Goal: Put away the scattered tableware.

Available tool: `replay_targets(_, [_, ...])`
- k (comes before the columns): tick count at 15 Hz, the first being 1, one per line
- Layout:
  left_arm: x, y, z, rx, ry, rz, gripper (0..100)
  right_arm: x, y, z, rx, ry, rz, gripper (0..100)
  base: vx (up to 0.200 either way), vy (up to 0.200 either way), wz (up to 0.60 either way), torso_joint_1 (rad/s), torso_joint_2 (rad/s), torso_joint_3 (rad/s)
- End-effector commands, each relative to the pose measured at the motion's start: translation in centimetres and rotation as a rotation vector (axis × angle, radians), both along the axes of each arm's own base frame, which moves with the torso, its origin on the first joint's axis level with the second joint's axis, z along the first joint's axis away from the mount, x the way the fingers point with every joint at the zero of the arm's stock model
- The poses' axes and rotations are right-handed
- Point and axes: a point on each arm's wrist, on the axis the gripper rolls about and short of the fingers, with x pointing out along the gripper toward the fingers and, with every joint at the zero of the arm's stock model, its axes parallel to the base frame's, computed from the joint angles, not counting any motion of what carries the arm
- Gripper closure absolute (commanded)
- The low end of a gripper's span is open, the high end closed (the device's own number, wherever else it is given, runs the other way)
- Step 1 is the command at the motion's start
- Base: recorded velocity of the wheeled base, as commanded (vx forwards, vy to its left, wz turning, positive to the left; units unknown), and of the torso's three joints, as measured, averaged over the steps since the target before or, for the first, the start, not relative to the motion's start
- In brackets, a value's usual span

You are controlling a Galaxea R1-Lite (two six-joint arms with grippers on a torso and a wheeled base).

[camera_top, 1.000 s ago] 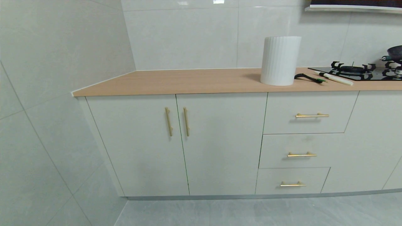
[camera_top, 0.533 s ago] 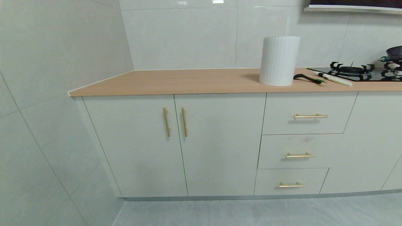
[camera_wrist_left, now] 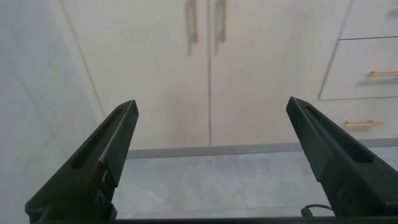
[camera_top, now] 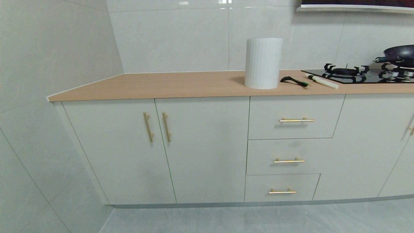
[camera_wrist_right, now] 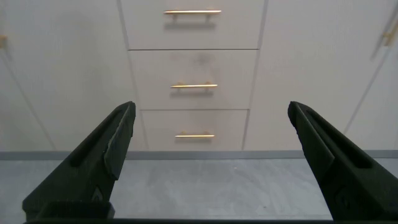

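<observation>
Eyeballing it: my left claw [camera_wrist_left: 211,107] and right claw [camera_wrist_right: 211,107] both gape wide, low before the pale cabinet [camera_top: 207,145]. Black-and-green utensil [camera_top: 293,81] and cream stick utensil [camera_top: 321,81] lie flat along the wooden desk [camera_top: 161,84] above, nearer my right arm, I reckon.

The black frying pan [camera_top: 401,53] on the black gas hob [camera_top: 364,79] is cut by the right edge. Beside the white ribbed cylinder [camera_top: 262,63], the black-and-green utensil [camera_top: 293,81] and cream utensil [camera_top: 321,81] are too small to identify.
</observation>
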Motion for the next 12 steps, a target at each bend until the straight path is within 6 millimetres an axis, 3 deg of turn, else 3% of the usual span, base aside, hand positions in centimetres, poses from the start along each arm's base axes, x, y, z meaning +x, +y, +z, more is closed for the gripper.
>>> replay_targets(1, [0.00,0.00,-0.01,-0.001,0.001,0.000,0,0.01,0.00,0.00,-0.001,0.003,0.000,0,0.000,-0.200,0.00,0.007,0.00,0.002])
replay_targets(3, [0.00,0.00,0.01,-0.001,-0.001,0.000,0,0.01,0.00,0.00,-0.001,0.003,0.000,0,0.000,-0.200,0.00,0.002,0.00,0.005])
replay_targets(9, [0.00,0.00,-0.01,-0.003,0.001,0.000,0,0.01,0.00,0.00,-0.003,0.003,0.000,0,0.000,0.000,0.00,0.000,0.00,0.000])
replay_targets(12, [0.00,0.00,-0.01,-0.003,0.001,0.000,0,0.01,0.00,0.00,-0.003,0.003,0.000,0,0.200,0.000,0.00,-0.002,0.00,0.001])
